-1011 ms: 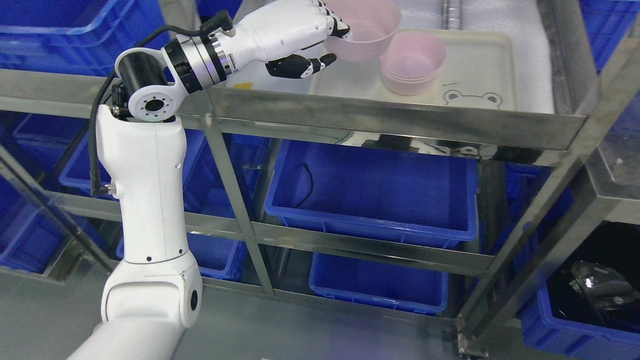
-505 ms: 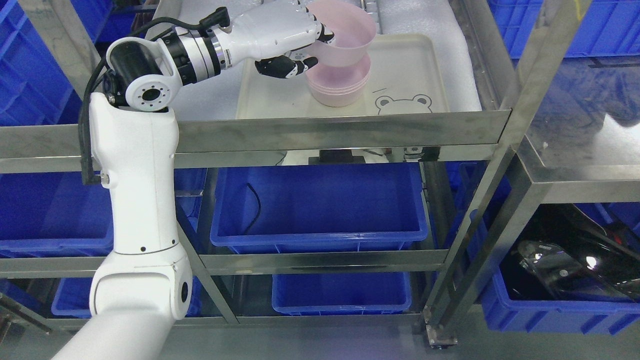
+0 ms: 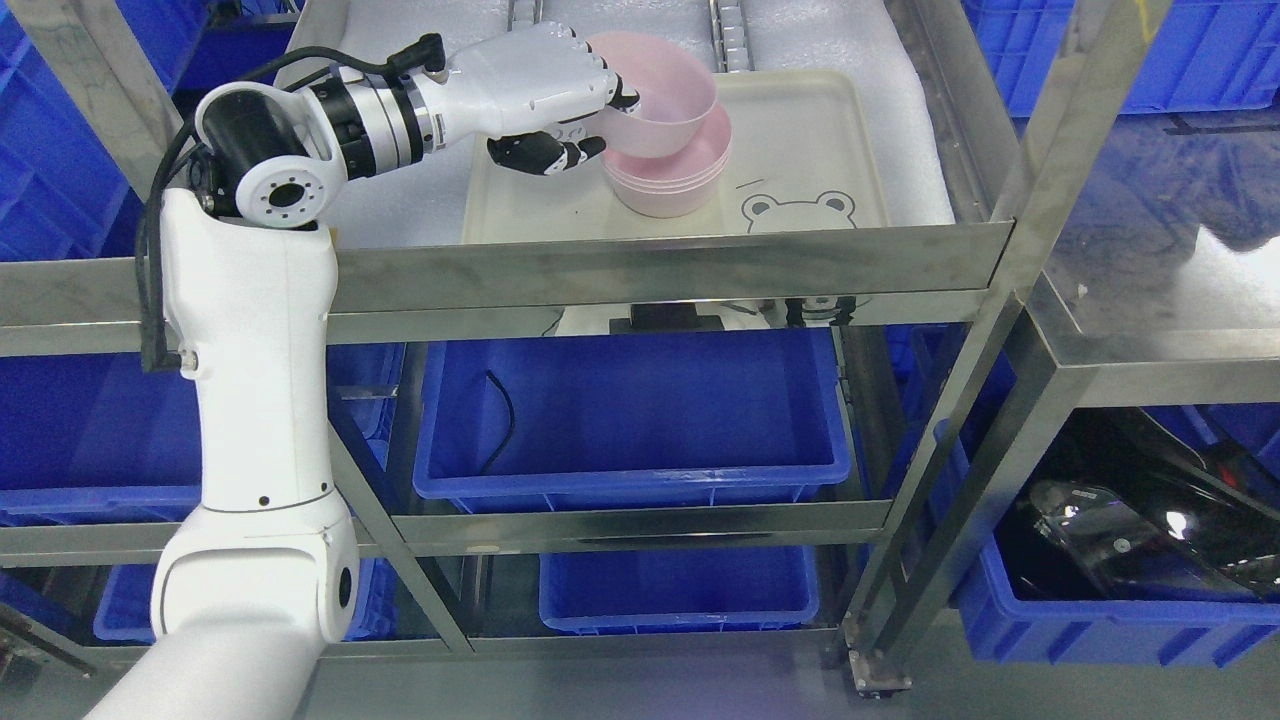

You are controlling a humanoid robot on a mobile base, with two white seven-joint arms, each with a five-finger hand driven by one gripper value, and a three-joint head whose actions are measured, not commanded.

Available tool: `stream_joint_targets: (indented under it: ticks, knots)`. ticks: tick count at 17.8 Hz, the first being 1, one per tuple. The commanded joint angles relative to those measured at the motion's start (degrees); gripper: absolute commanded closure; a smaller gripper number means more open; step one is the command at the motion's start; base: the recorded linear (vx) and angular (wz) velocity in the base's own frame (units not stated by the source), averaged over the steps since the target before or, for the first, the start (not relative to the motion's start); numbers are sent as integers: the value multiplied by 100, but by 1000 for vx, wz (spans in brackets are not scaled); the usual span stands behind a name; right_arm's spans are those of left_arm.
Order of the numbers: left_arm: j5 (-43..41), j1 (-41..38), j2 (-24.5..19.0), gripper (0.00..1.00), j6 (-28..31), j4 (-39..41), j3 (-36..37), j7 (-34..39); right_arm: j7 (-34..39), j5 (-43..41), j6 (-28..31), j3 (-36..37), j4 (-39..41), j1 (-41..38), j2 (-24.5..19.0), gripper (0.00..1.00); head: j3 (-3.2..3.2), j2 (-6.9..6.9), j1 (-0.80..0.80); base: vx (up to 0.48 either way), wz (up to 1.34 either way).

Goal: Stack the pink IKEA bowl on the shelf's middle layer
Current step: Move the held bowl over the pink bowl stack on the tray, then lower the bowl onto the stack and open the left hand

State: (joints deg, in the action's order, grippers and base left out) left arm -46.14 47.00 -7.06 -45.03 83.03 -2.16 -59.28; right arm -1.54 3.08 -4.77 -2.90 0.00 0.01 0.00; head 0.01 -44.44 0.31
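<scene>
While the left robot hand [image 3: 545, 85] is reached over the shelf [image 3: 680, 265] from the left, a pink bowl [image 3: 660, 105] is held by its near rim: the fingers [image 3: 618, 98] are curled over the rim into the bowl and the dark thumb [image 3: 545, 152] is pressed below it against the outer wall. The held bowl is tilted slightly and is held above a stack of pink bowls [image 3: 670, 185], not yet nested. The stack stands on a cream tray [image 3: 810, 130], left of a bear face [image 3: 795, 212] drawn near the tray's front edge. The tray lies on white foam padding [image 3: 900, 120] on the shelf level. No brand mark or readable writing can be made out on the bowls or tray. Below the tray, blue bins [image 3: 640, 420] are seen on the lower levels.
</scene>
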Motion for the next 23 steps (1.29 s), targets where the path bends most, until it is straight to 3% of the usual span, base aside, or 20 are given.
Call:
stream_joint_targets:
  ticks: [1,5,15,17,19,22,23]
  knots:
    - [35,-24,178,96,3,-226,40,40,4,0,3,0,100,-133,100,0,0,0,0,-4,19]
    - [18,55,606,96,3,-472,250,198,4,0,3,0,100,-133,100,0,0,0,0,-1,14]
    - [-501,46,346,95,3,-639,269,198,4,0,3,0,100,-133,100,0,0,0,0,0,0]
    - [-510,37,372,83,3,-657,268,207,4,0,3,0,100,-133,100,0,0,0,0,0,0]
    - [-501,55,390,54,3,-657,251,207,4,0,3,0,100,-133,100,0,0,0,0,0,0]
    - [-466,134,381,38,3,-657,137,198,4,0,3,0,100,-133,100,0,0,0,0,0,0]
    - [-449,134,442,25,3,-631,93,207,4,0,3,0,100,-133,100,0,0,0,0,0,0]
